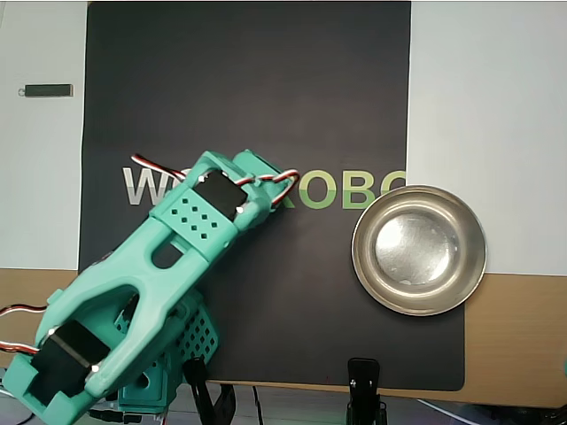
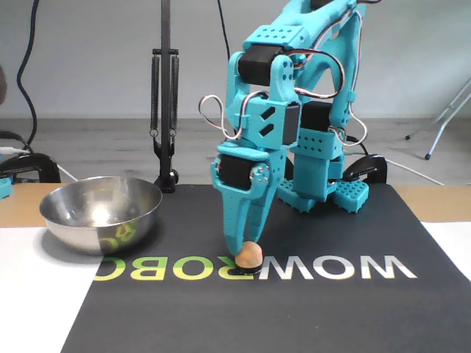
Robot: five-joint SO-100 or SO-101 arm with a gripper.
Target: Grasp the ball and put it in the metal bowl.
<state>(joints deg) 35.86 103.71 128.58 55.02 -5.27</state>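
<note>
In the fixed view the small peach-orange ball (image 2: 252, 256) rests on the black mat, on the printed letters. My teal gripper (image 2: 239, 248) points straight down, its fingers pressed together into one narrow tip that reaches the mat just left of and behind the ball. The fingers are not around the ball. The metal bowl (image 2: 88, 226) stands empty at the left of the fixed view, well apart from the ball. In the overhead view the bowl (image 1: 358, 252) lies at the right, and the arm (image 1: 186, 239) hides the ball and fingertips.
A black mat (image 1: 266, 88) with printed letters covers the table's middle. A black stand (image 2: 165, 110) rises behind the bowl. The arm's base (image 2: 324, 187) sits at the mat's back edge. A small black bar (image 1: 49, 89) lies at the far left overhead.
</note>
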